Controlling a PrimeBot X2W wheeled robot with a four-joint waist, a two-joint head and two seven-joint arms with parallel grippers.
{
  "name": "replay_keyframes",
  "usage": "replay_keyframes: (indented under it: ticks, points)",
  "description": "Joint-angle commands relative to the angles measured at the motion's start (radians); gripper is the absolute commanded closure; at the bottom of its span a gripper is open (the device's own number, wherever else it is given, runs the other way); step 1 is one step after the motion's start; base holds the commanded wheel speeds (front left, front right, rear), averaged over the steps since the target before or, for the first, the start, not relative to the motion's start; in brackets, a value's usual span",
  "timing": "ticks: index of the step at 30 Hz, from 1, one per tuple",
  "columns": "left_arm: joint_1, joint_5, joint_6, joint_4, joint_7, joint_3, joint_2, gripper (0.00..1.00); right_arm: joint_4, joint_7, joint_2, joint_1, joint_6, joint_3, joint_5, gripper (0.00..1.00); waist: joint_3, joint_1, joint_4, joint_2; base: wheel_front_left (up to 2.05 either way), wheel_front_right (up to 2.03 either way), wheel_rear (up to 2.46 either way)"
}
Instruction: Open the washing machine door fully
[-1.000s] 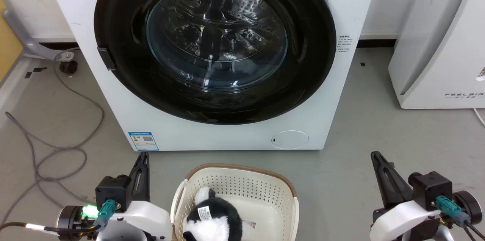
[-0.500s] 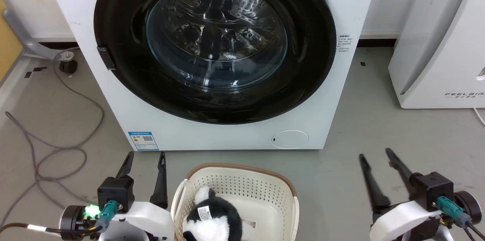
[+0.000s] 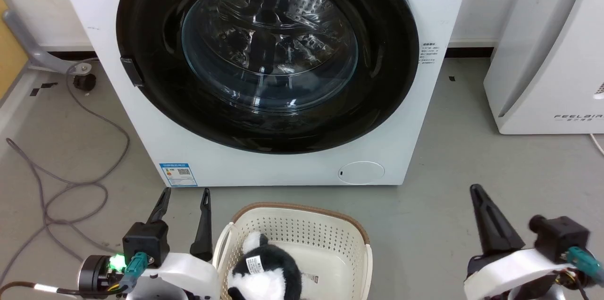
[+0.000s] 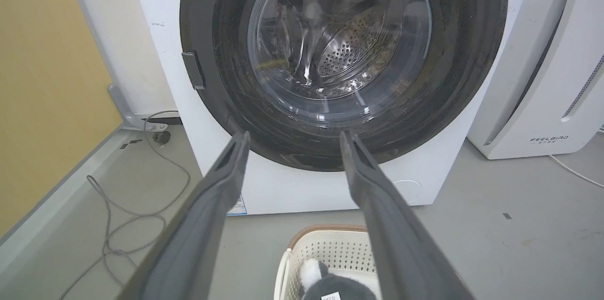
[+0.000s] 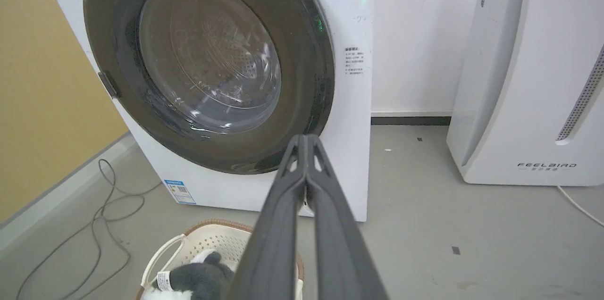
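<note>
The washing machine door (image 3: 266, 54) is seen closed against the washing machine (image 3: 283, 170), across the upper middle of the head view. The left gripper (image 3: 185, 191) is held at the lower left, fingers spread apart, clear of the machine. The right gripper (image 3: 475, 189) is held at the lower right, fingers pressed together on nothing. A basket (image 3: 302, 209) holding a plush toy (image 3: 266, 267) is seen at bottom centre.

Basket (image 3: 302, 224) blocks centre; floor (image 3: 453, 158) lanes beside, seemingly open to door (image 3: 387, 54).
</note>
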Motion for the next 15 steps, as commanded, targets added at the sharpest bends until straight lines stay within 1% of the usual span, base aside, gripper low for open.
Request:
replay_keyframes:
  ticks: [1,15]
  points:
    - [-0.009,-0.008,-0.001,0.005,-0.011,-0.004,0.003,0.0,0.001,-0.011,0.0,0.007,0.0,-0.008,0.054,1.0,0.001,0.0,0.0,0.0,0.0,0.0,0.0]
    - [-0.018,-0.028,-0.004,0.009,-0.04,-0.022,0.006,0.0,0.029,-0.04,0.0,-0.023,0.0,-0.028,0.458,1.0,0.01,0.0,0.003,0.0,0.0,0.0,0.0]
